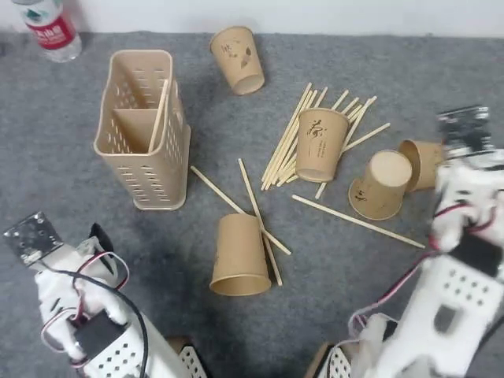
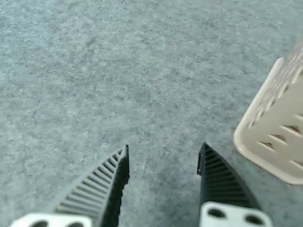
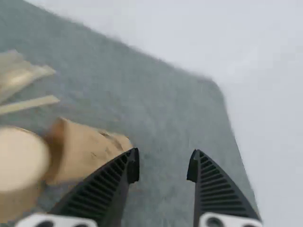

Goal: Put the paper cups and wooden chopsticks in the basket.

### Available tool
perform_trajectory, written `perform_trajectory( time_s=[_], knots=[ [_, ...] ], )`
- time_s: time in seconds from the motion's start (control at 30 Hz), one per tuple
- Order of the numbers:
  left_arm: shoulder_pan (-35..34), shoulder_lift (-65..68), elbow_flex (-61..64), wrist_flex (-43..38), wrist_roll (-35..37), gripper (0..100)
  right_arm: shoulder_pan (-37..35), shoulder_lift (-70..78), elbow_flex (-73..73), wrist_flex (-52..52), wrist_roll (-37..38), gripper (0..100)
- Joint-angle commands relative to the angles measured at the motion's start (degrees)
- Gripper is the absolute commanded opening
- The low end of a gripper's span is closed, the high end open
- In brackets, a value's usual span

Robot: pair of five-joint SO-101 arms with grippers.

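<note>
Grey mat [image 1: 394, 71]: we are seeing a bottle [image 1: 51, 30] near the basket [image 1: 157, 177].
Chopsticks [image 1: 287, 138]: paper cups [image 1: 320, 144] are pinning several.
Left gripper [image 2: 165, 151]: gaping, empty.
Right gripper [image 3: 164, 158]: gaping beside a fallen cup [image 3: 85, 151].

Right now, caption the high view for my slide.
Five paper cups and loose chopsticks lie scattered on a grey mat beside a tall basket.

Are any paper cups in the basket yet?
No, the basket holds only chopsticks; every paper cup sits outside it on the grey carpet.
</note>
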Motion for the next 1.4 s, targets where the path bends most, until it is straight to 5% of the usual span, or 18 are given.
perform_trajectory(
  time_s=[0.0, 0.2, 0.47, 1.03, 1.37],
  knots=[
    [0.4, -1.0, 0.1, -1.5, -0.7, 22, 3.7, 11.2, -6.3, -2.3, -0.9, 18.8],
    [0.4, -1.0, 0.2, -1.5, -0.7, 22, -1.0, 26.0, -21.9, 3.2, -8.3, 18.8],
    [0.4, -1.0, 0.2, -1.6, -0.7, 22, -13.1, 32.9, -26.4, 3.1, -8.9, 19.0],
    [3.8, -1.0, 0.3, -1.5, -0.7, 22, -17.5, 37.5, -16.4, -3.4, -4.5, 18.9],
    [3.9, -1.0, 0.3, -1.5, -0.7, 22, -11.3, 48.7, -16.3, -13.0, 0.7, 18.8]
  ],
)
